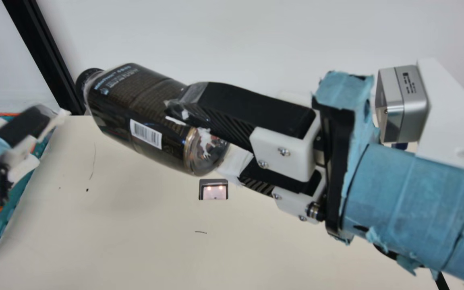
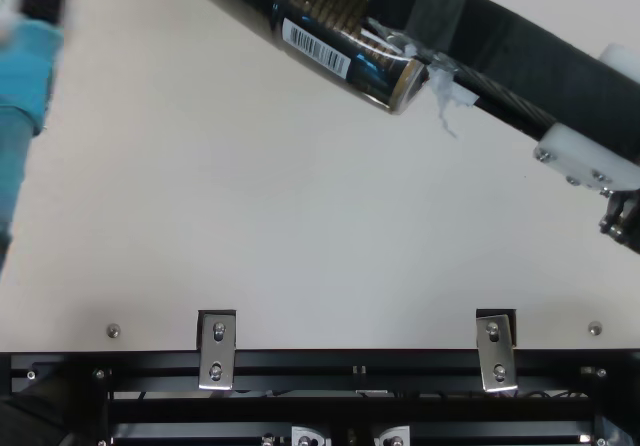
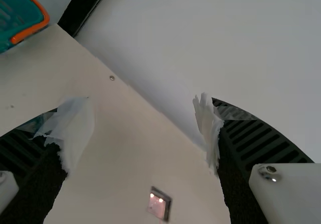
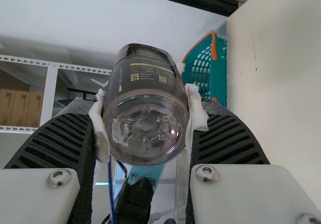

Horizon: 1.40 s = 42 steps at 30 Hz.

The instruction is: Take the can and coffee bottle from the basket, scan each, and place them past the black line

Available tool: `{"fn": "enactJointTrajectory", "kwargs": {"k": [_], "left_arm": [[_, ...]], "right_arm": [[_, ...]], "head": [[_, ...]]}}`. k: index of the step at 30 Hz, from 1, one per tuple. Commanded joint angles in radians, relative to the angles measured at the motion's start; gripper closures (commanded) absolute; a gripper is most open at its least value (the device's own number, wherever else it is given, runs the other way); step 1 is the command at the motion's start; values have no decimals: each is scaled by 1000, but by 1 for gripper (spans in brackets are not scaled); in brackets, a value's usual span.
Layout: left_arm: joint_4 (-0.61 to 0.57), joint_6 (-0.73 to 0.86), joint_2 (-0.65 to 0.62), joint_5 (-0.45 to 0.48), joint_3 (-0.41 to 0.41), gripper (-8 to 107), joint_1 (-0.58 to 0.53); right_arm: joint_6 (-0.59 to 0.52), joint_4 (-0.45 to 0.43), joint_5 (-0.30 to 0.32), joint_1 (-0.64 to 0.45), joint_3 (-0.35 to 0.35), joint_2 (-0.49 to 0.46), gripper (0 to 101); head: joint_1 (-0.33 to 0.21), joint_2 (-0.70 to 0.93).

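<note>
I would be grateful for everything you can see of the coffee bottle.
The coffee bottle is dark and glossy, seemingly plastic, with a black cap on, fine print, a white barcode label and a clear, moulded base. The right gripper clamps it near the base, above the table, tipped well away from upright, cap toward the main view's upper left.
</note>
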Motion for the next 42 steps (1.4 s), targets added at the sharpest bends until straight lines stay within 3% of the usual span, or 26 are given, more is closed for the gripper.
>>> {"fn": "enactJointTrajectory", "kwargs": {"k": [1,6,15,25,30,36,37,42], "left_arm": [[0,0,0,0,0,9,0],[-2,157,19,-7,6,9,0],[-2,177,19,-7,6,9,0],[-2,177,19,-7,6,9,0],[-2,177,19,-7,6,9,0],[-2,177,19,-7,6,9,0],[-2,177,19,-7,6,9,0],[-2,177,19,-7,6,9,0]], "right_arm": [[0,0,0,0,0,0,101],[-15,5,1,-6,-1,5,101],[-84,-72,-35,-32,-60,59,101],[-245,-390,-137,-3,-108,111,101],[-315,-631,-206,27,-80,122,101],[-323,-879,-284,54,-25,105,101],[-329,-720,-262,50,-37,110,101],[-327,-864,-279,54,-26,105,101]], "head": [[-4,-3],[-4,-3],[-4,-3],[-4,-3],[-4,-3],[-4,-3],[-4,-3],[-4,-3]]}}
